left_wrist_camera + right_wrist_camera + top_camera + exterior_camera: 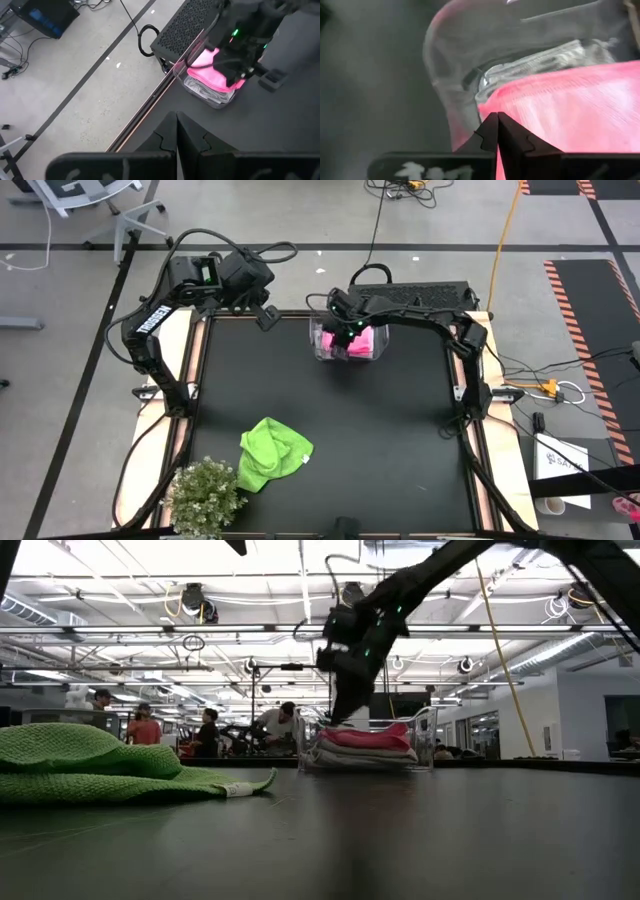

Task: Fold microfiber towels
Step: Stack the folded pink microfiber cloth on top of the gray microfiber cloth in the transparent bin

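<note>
Your right gripper, clenched empty, hung over the pink towel stacked in the clear bin; the lime green towel, well away on the tabletop, awaited folding next.

On the dark bench a lime green towel lies crumpled at the near left, with one corner flat toward the middle. Farther back, a clear plastic bin stands on the bench. Inside it a pink towel lies on top of a white towel. A dark arm comes down from above, and its right pincer hangs at the left rim of the bin. Behind the bench, several people are in the room.
</note>
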Motion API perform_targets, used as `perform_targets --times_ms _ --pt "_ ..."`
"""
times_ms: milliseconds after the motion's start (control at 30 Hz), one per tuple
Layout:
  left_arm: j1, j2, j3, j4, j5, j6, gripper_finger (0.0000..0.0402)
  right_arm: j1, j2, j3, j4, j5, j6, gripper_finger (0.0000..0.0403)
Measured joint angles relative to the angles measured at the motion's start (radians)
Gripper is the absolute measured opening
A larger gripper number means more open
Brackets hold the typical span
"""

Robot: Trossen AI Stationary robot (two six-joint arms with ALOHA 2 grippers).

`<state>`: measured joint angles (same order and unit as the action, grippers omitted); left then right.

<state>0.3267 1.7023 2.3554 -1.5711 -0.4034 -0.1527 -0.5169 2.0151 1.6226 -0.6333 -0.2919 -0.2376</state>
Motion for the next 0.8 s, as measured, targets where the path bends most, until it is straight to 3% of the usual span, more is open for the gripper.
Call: perform_targets --times_ms 133,200,500,800 --pt "0.000 0.000 0.000 0.000 0.000 0.013 0.0003 -0.013 -0.107 0.006 -0.041 0.013 -0.012 0.0000" --pt "0.001 0.000 0.000 0.000 0.000 0.015 0.0003 -0.029 -0.137 0.009 -0.044 0.069 -0.049 0.0000" --pt "0.001 0.000 0.000 0.000 0.000 0.019 0.0003 -0.157 -0.081 -0.011 -0.149 0.162 -0.096 0.0000" --pt "0.005 0.000 0.000 0.000 0.000 0.027 0.0003 -0.202 -0.071 -0.118 -0.129 0.159 -0.088 0.0000"
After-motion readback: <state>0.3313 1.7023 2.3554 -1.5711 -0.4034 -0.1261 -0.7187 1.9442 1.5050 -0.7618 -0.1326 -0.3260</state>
